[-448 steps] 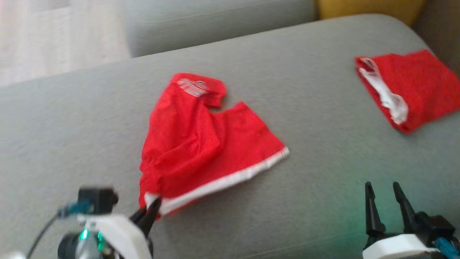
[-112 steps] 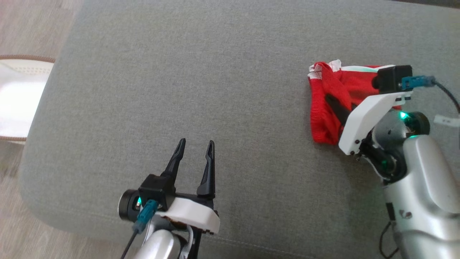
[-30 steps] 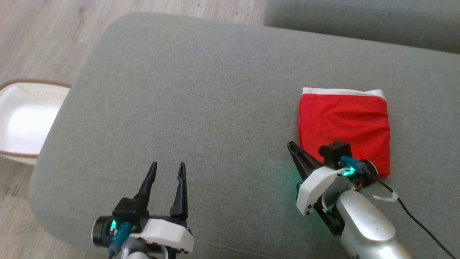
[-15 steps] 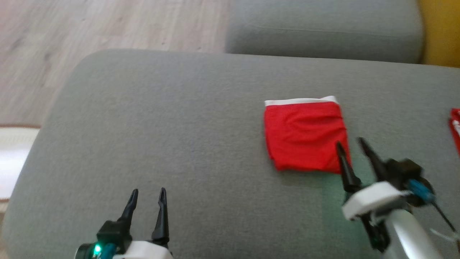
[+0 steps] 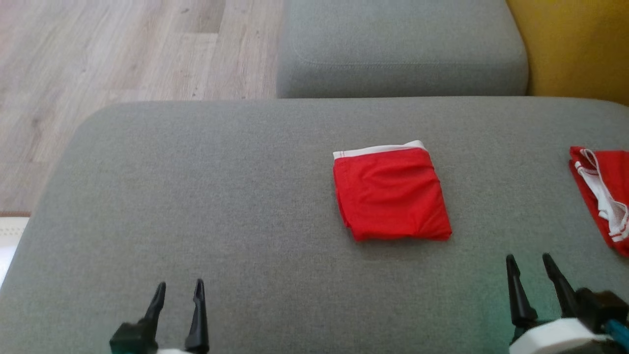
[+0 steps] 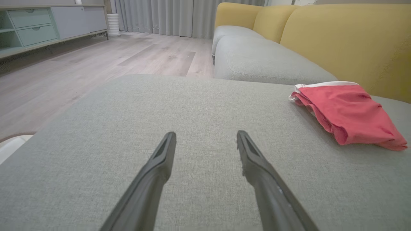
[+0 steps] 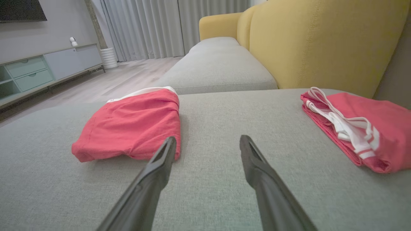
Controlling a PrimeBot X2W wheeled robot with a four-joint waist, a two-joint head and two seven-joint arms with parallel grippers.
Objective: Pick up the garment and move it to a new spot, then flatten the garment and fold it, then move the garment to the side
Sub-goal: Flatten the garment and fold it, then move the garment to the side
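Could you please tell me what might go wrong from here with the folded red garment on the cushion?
If the right gripper pinches only the top layer of the folded garment, the fold could open when lifted. Moved rightward, it might land on the second red garment lying there.

The head view looks steeply down on the grey cushion. Both wrist views skim low across it toward the far side, sharing the folded red garment.
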